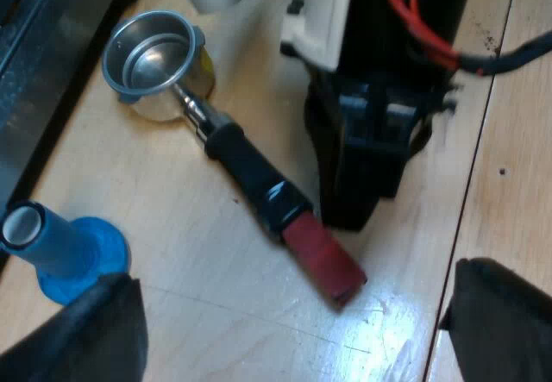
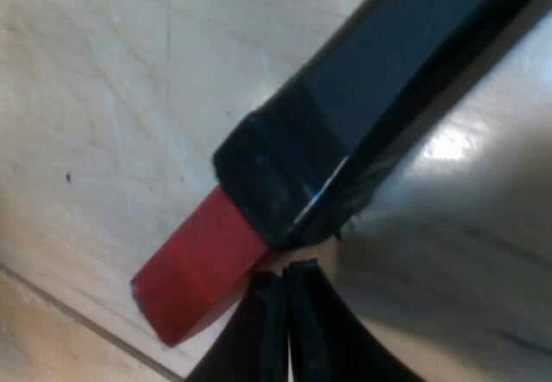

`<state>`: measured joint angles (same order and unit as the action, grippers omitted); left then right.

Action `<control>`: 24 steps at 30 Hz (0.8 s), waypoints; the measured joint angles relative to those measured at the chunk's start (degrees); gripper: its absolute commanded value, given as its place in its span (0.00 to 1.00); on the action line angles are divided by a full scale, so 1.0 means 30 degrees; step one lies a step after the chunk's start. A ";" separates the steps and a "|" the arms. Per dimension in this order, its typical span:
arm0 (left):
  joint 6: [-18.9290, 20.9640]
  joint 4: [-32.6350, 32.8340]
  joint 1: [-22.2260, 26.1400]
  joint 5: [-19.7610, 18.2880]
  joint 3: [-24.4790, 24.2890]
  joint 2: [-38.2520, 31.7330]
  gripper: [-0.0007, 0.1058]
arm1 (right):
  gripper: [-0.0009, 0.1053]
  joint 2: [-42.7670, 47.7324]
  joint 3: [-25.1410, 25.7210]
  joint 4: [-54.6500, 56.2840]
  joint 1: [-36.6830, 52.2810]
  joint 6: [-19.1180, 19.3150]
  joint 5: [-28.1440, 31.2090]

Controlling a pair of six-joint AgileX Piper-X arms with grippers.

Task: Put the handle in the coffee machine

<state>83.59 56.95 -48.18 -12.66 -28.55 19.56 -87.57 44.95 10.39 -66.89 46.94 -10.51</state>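
Holder (image 1: 164,63): loose on the counter (image 1: 172,227), cup toward the machine (image 1: 43,54); not mounted.
Right claw (image 2: 280,330): closed, empty, tips at its red end (image 2: 203,266); I judge a nudge to square it.
Left claw (image 1: 293,330): open above, ready.

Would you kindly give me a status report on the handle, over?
Left gripper open, over the handle. Right gripper at its red end. Handle flat on the table, not locked in. Blue tamper nearby.
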 measured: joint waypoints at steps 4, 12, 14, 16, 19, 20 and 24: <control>0.0000 -0.0008 0.0000 0.0000 -0.0181 0.0000 0.69 | 0.01 -0.0573 0.0000 -0.0710 0.0000 -0.0533 -0.0127; 0.0000 0.0306 0.0000 0.0104 -0.1691 0.0000 0.69 | 0.01 -0.1205 0.0000 -0.5107 0.0000 -0.1267 0.0329; 0.0000 0.0381 0.0000 0.0104 -0.1684 0.0000 0.69 | 0.01 -0.1352 0.0000 -0.5875 0.0000 -0.1254 0.0385; 0.0000 0.0543 0.0000 0.0104 -0.1684 0.0000 0.69 | 0.01 -0.1361 0.0000 -0.6238 0.0000 -0.1254 0.0478; 0.0000 0.0550 0.0000 0.0180 -0.1684 0.0000 0.69 | 0.01 -0.1251 0.0000 -0.5960 0.0000 -0.1036 0.0636; 0.0000 0.0550 0.0000 0.0279 -0.1684 0.0000 0.69 | 0.01 -0.1054 0.0000 -0.5611 0.0000 -0.0872 0.0854; 0.0000 0.0726 0.0000 0.0461 -0.1684 0.0000 0.69 | 0.01 -0.0129 0.0000 -0.3836 0.0000 -0.0815 0.1905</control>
<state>83.59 59.13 -48.18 -11.28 -33.60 19.56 -87.96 44.95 -1.12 -66.89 44.50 -4.80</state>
